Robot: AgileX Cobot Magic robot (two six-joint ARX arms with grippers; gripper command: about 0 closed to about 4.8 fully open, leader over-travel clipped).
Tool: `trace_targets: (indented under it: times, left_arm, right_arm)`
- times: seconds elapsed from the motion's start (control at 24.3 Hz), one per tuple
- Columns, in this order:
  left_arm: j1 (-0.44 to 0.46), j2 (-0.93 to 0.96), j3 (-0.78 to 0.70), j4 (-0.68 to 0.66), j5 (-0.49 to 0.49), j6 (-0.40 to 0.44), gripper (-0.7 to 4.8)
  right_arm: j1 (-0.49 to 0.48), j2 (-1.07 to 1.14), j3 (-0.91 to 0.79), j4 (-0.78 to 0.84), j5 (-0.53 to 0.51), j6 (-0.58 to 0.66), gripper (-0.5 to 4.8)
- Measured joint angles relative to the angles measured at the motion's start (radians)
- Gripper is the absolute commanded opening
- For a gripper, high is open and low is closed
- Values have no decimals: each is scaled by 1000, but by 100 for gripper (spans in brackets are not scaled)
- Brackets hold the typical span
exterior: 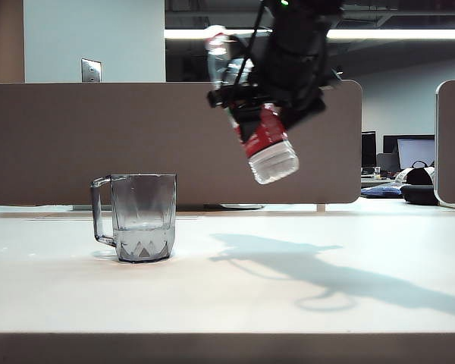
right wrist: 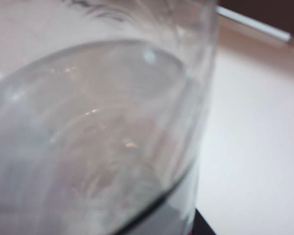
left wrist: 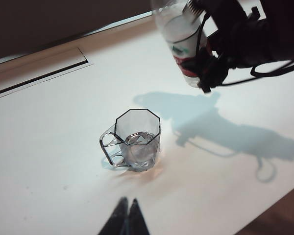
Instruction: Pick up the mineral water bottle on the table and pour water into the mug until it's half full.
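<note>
While right tool (exterior: 269, 114) grips tilted bottle (exterior: 262, 144), left tool (left wrist: 126, 220) clenched by mug (left wrist: 136, 139).

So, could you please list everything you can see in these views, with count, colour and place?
mug: one, smoky-grey transparent, handle at its side, standing on the table left of centre, a little water in its bottom.
mineral water bottle: one, clear with red-and-white label, tilted in the air to the right of the mug, not over it.
table: one, off-white, darker front edge.
partition: two panels, brown-grey, behind the table.
right gripper: one, black, raised above the table, shut on the mineral water bottle.
left gripper: one, black, fingertips together, raised over the table near the mug, holding nothing.
</note>
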State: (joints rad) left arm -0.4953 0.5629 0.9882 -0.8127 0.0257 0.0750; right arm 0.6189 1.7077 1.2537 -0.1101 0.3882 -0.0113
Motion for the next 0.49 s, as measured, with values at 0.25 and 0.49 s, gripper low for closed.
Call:
trace_targets:
  times: [0.25,0.49]
  left_arm:
    - [0,0,0,-50,-3,0,-5]
    - [0,0,0,-76,-4,0,-5]
  right_arm:
    - [-64,0,0,-4,-83,133,201]
    - [-65,-99,-191,209,-103,135,214]
